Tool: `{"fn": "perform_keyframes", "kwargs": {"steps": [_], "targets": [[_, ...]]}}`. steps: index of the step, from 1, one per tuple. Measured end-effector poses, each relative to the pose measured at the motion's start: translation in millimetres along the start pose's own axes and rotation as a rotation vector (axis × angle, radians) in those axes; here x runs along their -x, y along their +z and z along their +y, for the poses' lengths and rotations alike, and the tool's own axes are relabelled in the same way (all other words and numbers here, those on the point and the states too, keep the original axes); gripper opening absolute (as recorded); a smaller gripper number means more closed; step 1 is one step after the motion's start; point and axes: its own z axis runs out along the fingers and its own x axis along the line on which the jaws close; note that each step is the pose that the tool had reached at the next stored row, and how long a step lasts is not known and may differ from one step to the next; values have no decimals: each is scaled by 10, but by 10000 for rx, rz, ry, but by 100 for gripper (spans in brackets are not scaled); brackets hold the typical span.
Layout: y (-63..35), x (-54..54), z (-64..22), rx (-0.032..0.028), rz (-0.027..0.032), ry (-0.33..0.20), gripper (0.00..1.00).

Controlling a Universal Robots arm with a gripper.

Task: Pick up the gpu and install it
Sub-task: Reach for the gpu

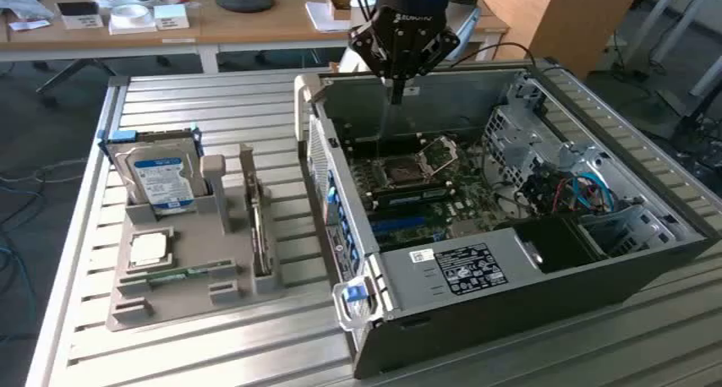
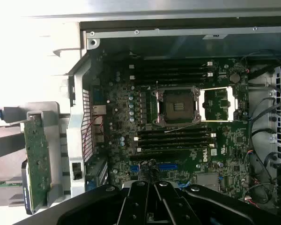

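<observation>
The gpu (image 1: 259,226) stands on edge in a slot of the grey holder (image 1: 181,307), to the exterior view's left of the open computer case (image 1: 631,142). In the wrist view the gpu (image 2: 37,159) shows a greenish board face beside the case wall. My gripper (image 1: 395,95) hangs over the far end of the case, above the motherboard (image 1: 429,193), well apart from the gpu. Its fingers are shut with nothing between them. The wrist view looks down past the gripper (image 2: 154,211) onto the motherboard (image 2: 178,140) and its blue slot (image 2: 171,166).
The holder also carries a blue-labelled hard drive (image 1: 164,180), a processor chip (image 1: 149,250) and a small green memory stick (image 1: 181,275). Cables and a drive cage (image 1: 576,193) fill the case's right side. A wooden desk (image 1: 169,28) stands behind the slatted metal table (image 1: 226,353).
</observation>
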Motion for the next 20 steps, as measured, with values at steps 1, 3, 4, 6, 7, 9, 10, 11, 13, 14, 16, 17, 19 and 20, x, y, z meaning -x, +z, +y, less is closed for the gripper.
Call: {"fn": "perform_keyframes", "kwargs": {"steps": [1,3,4,6,7,9,10,11,13,14,16,17,19,20], "targets": [[0,0,0,0,0,0,11],[0,0,0,1,0,-1,11],[0,0,0,0,0,0,11],[0,0,0,1,0,-1,11],[0,0,0,0,0,0,11],[0,0,0,0,0,0,11],[0,0,0,0,0,0,11],[0,0,0,0,0,0,11],[0,0,0,1,-1,-1,11],[1,-5,0,3,-2,1,11],[0,-28,-2,1,-1,0,11],[-1,-42,-3,1,-1,0,11],[-1,-70,-5,1,-2,0,11],[-1,-86,-6,1,-2,0,11]]}}
